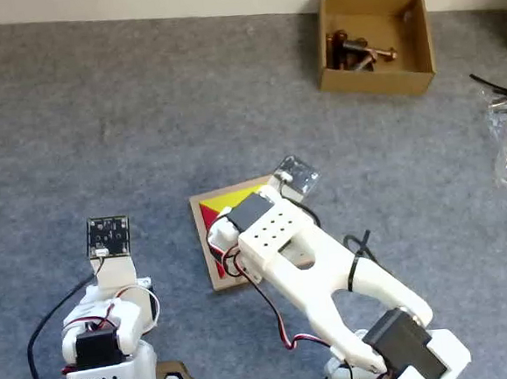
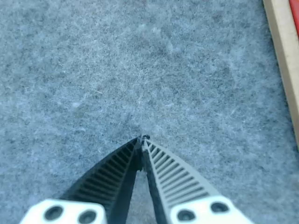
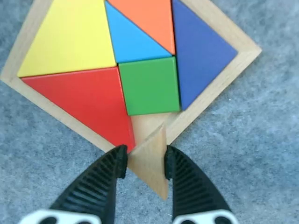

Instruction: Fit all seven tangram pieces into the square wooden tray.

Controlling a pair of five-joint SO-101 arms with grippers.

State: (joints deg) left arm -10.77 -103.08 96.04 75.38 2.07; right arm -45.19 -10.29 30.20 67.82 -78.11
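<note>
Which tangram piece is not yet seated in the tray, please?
The plain wooden triangle, held by the right end effector at the tray's empty corner; the others are coloured and seated.

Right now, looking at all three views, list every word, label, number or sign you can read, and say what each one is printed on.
No readable text in any view.
The wooden tray, its coloured pieces and the wooden triangle are plain.
The cardboard box shows no legible print.
The small circuit board on an arm: any markings are too small to read.
</note>
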